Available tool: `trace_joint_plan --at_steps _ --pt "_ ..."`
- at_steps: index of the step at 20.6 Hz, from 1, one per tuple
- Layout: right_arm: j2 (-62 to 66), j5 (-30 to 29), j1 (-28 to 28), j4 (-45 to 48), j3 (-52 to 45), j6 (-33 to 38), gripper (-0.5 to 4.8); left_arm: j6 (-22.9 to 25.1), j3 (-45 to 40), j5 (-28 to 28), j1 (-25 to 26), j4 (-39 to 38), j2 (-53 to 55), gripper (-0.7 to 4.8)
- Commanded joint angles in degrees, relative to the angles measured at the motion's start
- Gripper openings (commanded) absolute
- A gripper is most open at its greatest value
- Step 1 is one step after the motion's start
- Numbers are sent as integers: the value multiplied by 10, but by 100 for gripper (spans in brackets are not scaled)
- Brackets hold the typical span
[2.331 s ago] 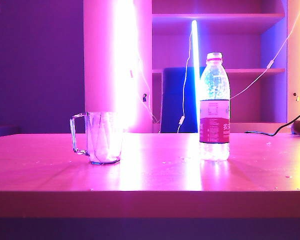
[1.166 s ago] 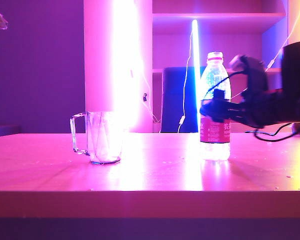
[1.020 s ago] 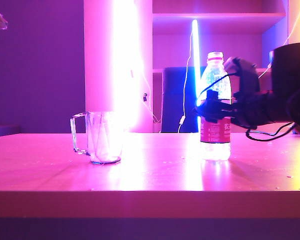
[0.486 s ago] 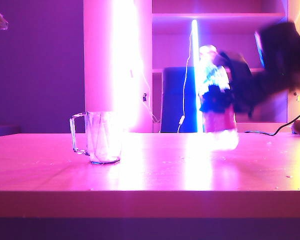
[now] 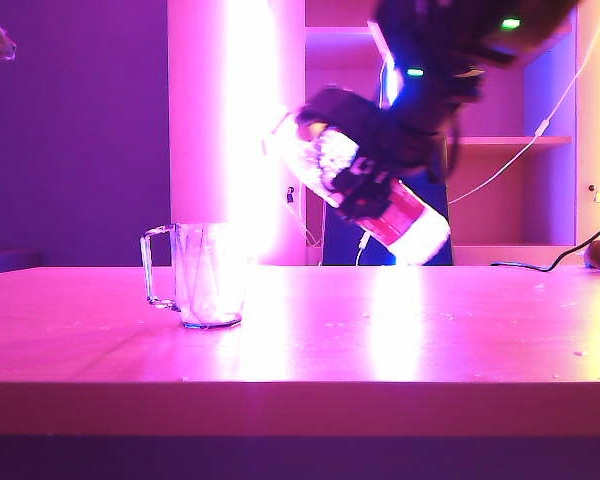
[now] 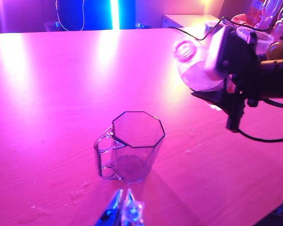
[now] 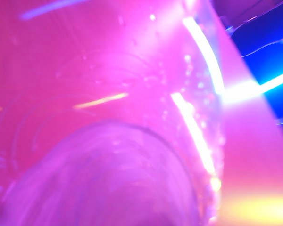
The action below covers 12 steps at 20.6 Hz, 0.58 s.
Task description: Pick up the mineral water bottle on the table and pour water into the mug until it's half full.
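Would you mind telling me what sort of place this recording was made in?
Probably an indoor lab or office room lit with coloured lights: built-in wall shelves behind a wide wooden tabletop, a glowing blue light tube, and loose cables trailing across the back.

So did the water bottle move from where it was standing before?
Yes. The right gripper has lifted the mineral water bottle off the table, tipping it leftward toward the mug.

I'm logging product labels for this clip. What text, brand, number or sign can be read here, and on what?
None can be read.
Red label of the tilted clear plastic bottle, held in the right gripper above the table: blurred, partly covered.
Clear glass mug: no markings show.
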Motion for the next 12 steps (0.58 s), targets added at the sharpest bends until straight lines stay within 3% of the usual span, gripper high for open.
trace_joint_plan --at_steps 1,4,12 --pt "24 71 27 19 30 -78 242 2 3 2 0 6 0 -5" --pt "59 147 50 18 55 -140 242 2 3 2 0 6 0 -6" --pt "65 233 60 36 61 -259 242 2 3 2 0 6 0 -5"
